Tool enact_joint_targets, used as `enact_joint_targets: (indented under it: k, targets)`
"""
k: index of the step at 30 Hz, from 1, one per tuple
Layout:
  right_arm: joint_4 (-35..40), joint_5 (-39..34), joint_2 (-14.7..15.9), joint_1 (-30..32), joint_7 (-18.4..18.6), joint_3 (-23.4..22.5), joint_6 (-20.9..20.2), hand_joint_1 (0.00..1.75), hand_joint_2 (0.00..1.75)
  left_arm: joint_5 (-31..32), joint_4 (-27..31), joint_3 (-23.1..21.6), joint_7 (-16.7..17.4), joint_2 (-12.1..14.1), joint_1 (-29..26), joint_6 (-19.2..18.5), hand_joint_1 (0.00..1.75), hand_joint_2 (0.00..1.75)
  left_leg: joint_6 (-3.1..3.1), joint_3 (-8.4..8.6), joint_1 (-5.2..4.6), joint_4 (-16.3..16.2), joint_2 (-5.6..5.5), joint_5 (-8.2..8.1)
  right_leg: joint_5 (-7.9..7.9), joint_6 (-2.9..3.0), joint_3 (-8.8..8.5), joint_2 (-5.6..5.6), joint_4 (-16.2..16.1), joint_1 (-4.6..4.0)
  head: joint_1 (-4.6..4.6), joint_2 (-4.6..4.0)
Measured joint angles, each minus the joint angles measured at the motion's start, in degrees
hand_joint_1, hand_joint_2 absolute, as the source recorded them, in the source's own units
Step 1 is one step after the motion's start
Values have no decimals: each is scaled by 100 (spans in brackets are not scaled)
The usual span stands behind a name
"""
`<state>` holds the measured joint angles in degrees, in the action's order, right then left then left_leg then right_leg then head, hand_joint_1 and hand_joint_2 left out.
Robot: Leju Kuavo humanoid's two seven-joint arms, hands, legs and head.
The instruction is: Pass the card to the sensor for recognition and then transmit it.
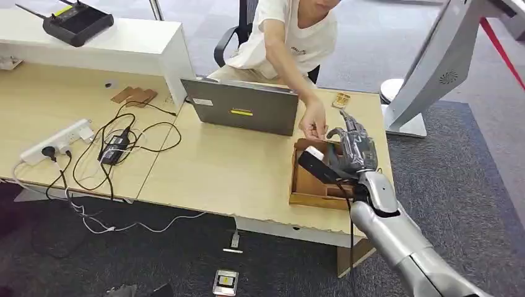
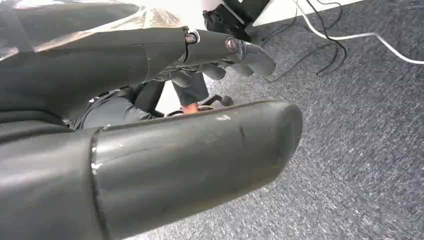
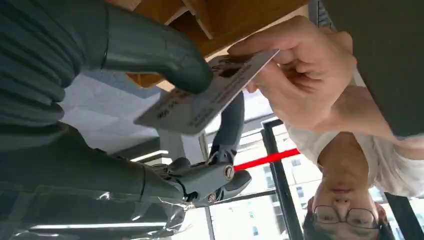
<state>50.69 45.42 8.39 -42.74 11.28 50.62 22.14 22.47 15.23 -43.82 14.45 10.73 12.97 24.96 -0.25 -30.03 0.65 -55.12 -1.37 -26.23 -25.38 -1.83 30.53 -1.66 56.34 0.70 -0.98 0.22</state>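
Black radio unit: on the white raised shelf, far left of the laptop.

Power strip and black cables: on the worktop, left of the laptop.

Laptop: open, grey lid back facing the head camera.

Wooden tray: on the worktop just right of the laptop, partly hidden by the right hand.

Card: above the tray, right of the laptop; light, flat, long axis running from the robot's thumb to the person's hand. Print too blurred to read.

Right hand: thumb pressed on the card face, a finger behind it, pinching one end; the person's fingers grip the other end.

Left hand: over grey carpet, fingers loosely extended, holding nothing.
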Motion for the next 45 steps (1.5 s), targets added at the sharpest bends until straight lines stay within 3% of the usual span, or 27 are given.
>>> enact_joint_targets:
  k: [19,25,33,39,45]
  targets:
    - [175,-428,206,131,160,-48,236,175,175,144,0,2,39,-2,30,-85,0,0,0,4,0,-2,3,0,0,0,-1,-1,-1,0,0,0]
    - [601,-448,514,368,444,-107,221,175,175,-7,0,57,-11,0,-87,35,0,0,1,3,0,-2,2,-1,0,0,-1,-1,-5,0,0,0]
    - [1294,-371,1184,959,946,-555,227,175,175,-249,-2,192,-107,2,-321,229,0,0,2,3,-2,-2,2,-3,0,-1,-2,-1,-10,1,0,0]
    - [1615,-483,1600,1529,1062,-1052,253,175,175,-394,-2,297,-140,0,-470,328,0,0,4,3,-2,-2,2,-5,0,-1,-3,-1,-10,2,0,0]
    - [1676,-465,1784,1926,1053,-1395,284,175,175,-450,-4,385,-162,-4,-530,350,0,0,3,3,-1,-1,2,-5,0,0,-3,-1,-8,2,2,0]
